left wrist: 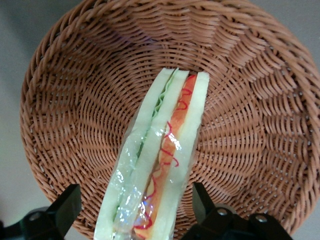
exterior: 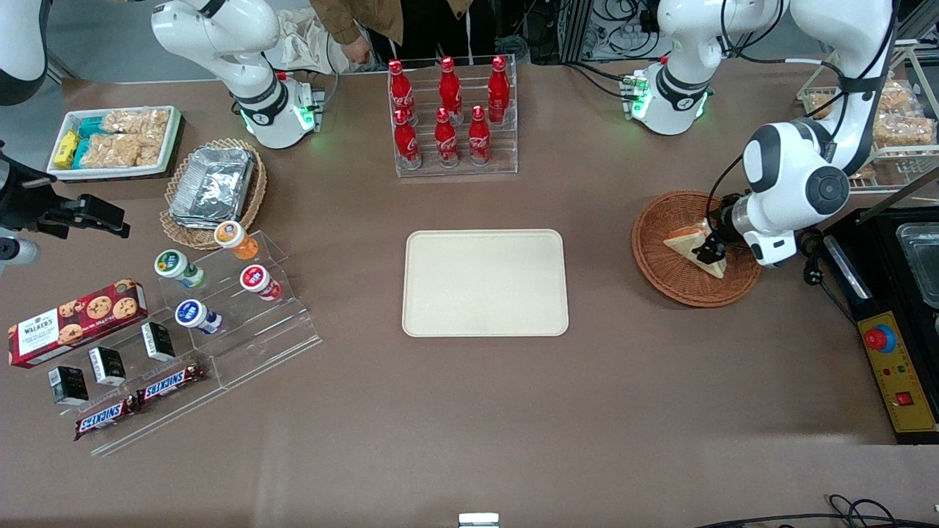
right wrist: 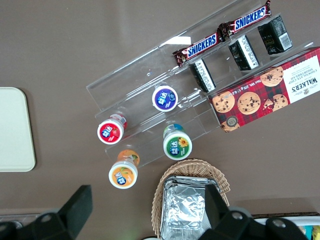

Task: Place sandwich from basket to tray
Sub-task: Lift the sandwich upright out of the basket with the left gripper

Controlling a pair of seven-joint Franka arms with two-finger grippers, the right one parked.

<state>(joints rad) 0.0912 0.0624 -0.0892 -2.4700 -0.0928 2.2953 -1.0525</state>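
Observation:
The sandwich (exterior: 688,242) (left wrist: 160,170), a plastic-wrapped white-bread wedge with red, orange and green filling, lies in the reddish-brown wicker basket (exterior: 660,253) (left wrist: 250,100) toward the working arm's end of the table. My left gripper (exterior: 710,251) (left wrist: 136,192) is above the basket, open, with one black finger on each side of the sandwich. A small gap shows between each finger and the bread. The cream tray (exterior: 484,282) lies flat mid-table with nothing on it, about half a basket's width from the basket.
A clear rack of red cola bottles (exterior: 455,117) stands farther from the front camera than the tray. A yellow control box (exterior: 899,370) and a wire rack of snacks (exterior: 902,125) flank the basket. Yoghurt cups (exterior: 253,282) and a tan basket of foil trays (exterior: 213,187) sit toward the parked arm's end.

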